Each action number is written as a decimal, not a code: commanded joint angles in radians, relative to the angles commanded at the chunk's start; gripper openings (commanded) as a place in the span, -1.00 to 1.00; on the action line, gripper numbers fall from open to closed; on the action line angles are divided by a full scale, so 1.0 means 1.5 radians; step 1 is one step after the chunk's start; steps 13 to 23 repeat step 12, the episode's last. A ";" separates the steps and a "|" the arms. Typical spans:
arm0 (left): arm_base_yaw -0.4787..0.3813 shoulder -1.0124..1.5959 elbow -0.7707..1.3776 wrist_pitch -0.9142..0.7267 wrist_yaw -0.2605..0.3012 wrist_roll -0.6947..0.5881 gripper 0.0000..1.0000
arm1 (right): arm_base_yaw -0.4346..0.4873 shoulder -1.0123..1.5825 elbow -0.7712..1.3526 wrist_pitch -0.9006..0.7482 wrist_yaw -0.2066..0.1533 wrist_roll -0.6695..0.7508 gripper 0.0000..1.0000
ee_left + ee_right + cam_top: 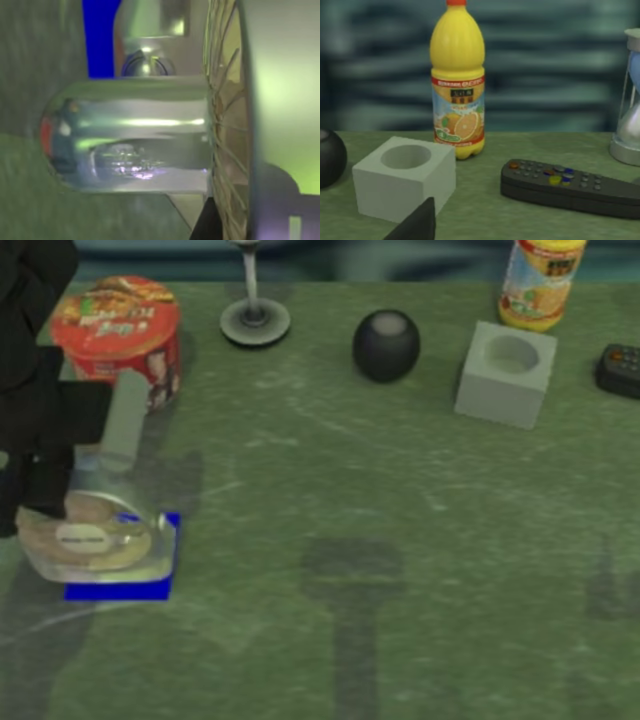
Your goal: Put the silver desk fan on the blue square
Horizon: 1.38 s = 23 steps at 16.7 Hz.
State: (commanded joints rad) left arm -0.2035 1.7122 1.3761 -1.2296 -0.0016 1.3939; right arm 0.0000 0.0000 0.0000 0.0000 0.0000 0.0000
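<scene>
The silver desk fan (92, 537) faces upward low over the table at the left, covering most of the blue square (120, 588), which shows along the fan's near and right sides. The fan's grey stand (122, 420) points toward the back. My left gripper (45, 502) is shut on the fan's left rim. In the left wrist view the wire grille (225, 125) and the shiny motor housing (135, 135) fill the picture, with a strip of the blue square (100, 37) behind. My right gripper (420, 227) is parked off the top view, at the near right.
A red noodle cup (115, 335) stands just behind the fan's stand. Along the back are a glass's foot (255, 320), a black ball-shaped object (385, 345), a grey cube with a round hole (507, 373), a juice bottle (540, 280) and a remote (620, 370). An hourglass (630, 110) stands nearby.
</scene>
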 joint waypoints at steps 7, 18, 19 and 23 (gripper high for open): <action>0.000 0.000 0.000 0.000 0.000 0.000 1.00 | 0.000 0.000 0.000 0.000 0.000 0.000 1.00; 0.000 0.000 0.000 0.000 0.000 0.000 1.00 | 0.000 0.000 0.000 0.000 0.000 0.000 1.00; 0.000 0.000 0.000 0.000 0.000 0.000 1.00 | 0.000 0.000 0.000 0.000 0.000 0.000 1.00; 0.000 0.000 0.000 0.000 0.000 0.000 1.00 | 0.000 0.000 0.000 0.000 0.000 0.000 1.00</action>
